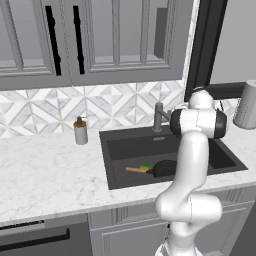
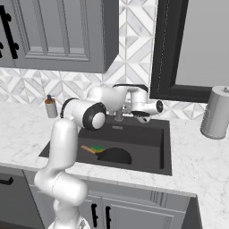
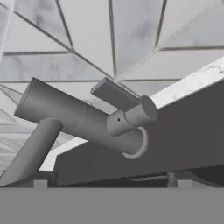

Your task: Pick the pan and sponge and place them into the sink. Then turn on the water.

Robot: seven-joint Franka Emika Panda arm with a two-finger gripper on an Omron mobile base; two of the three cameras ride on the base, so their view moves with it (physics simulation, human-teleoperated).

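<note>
Behind the sink (image 1: 112, 150), against the patterned tile backsplash (image 1: 115, 107), stands the dark grey faucet (image 1: 158, 116); a small soap dispenser (image 1: 80, 131) sits on the marble counter (image 1: 45, 170) well to its left, and a grey cylindrical canister (image 2: 216, 112) stands on the counter to the right, under a dark-framed window (image 2: 188, 49). Grey cabinets (image 1: 75, 40) hang above. Arm's white forearm crosses over the basin and partly blocks the faucet in both base views. Gripper (image 2: 144, 117) hangs at the faucet near the back rim, fingers spread wide, nothing between them. Hand view: faucet body close up with its flat lever handle (image 3: 114, 95), backsplash tile behind. Pan (image 2: 115, 156), round, black, lies on the basin floor near the front wall, light wooden handle (image 2: 88, 149) pointing left. Sponge (image 2: 98, 148), green over yellow, rests just beside the handle, touching or nearly so. No water seen running from the spout.
</note>
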